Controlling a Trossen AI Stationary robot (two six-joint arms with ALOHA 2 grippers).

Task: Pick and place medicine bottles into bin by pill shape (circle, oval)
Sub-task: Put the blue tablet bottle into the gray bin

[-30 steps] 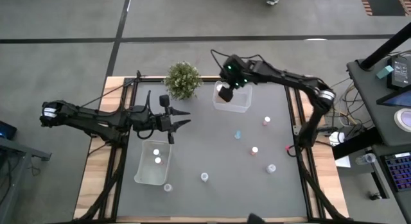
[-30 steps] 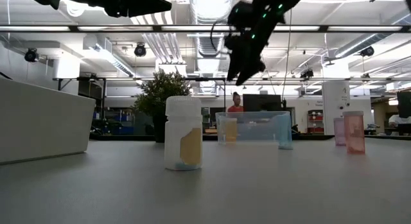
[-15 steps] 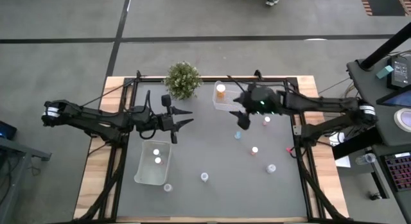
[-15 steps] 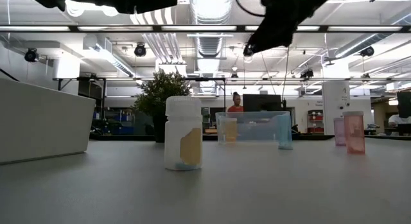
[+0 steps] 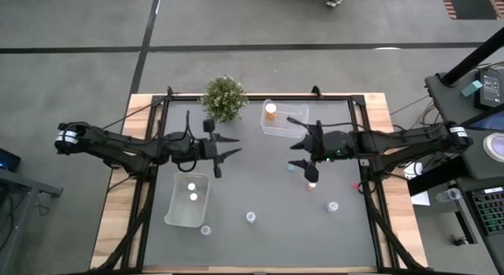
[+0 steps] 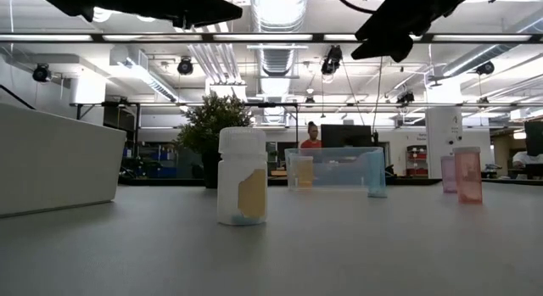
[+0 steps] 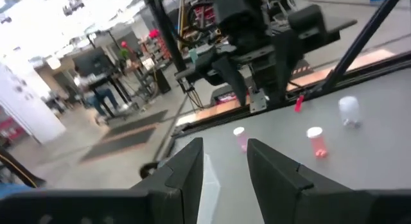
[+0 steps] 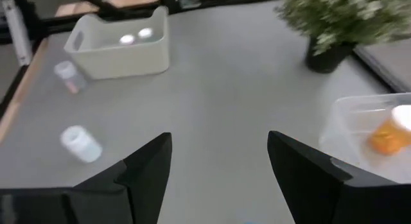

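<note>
My right gripper (image 5: 294, 154) is open and empty above the middle of the mat, pointing toward the table's left edge. A pale blue bottle (image 5: 291, 166) and a pink bottle (image 5: 312, 176) stand just beside it. More bottles stand on the mat near the near right (image 5: 332, 206), near middle (image 5: 250, 217) and by the white bin (image 5: 205, 229). An orange bottle (image 5: 270, 111) stands in the clear bin (image 5: 293, 130). Two bottles (image 5: 192, 191) sit in the white bin (image 5: 178, 216). My left gripper (image 5: 233, 146) waits open and empty above the mat, just beyond the white bin.
A green plant (image 5: 224, 98) stands at the far edge, left of the clear bin. The black frame rails (image 5: 356, 133) run along the mat's sides. In the low view a white labelled bottle (image 6: 243, 177) stands closest, with pink bottles (image 6: 465, 173) at the right.
My right gripper has moved from above the clear bin at the far edge toward the near edge and right, out over the middle of the mat, and has turned to point toward the table's left. The orange bottle stays in the clear bin.
</note>
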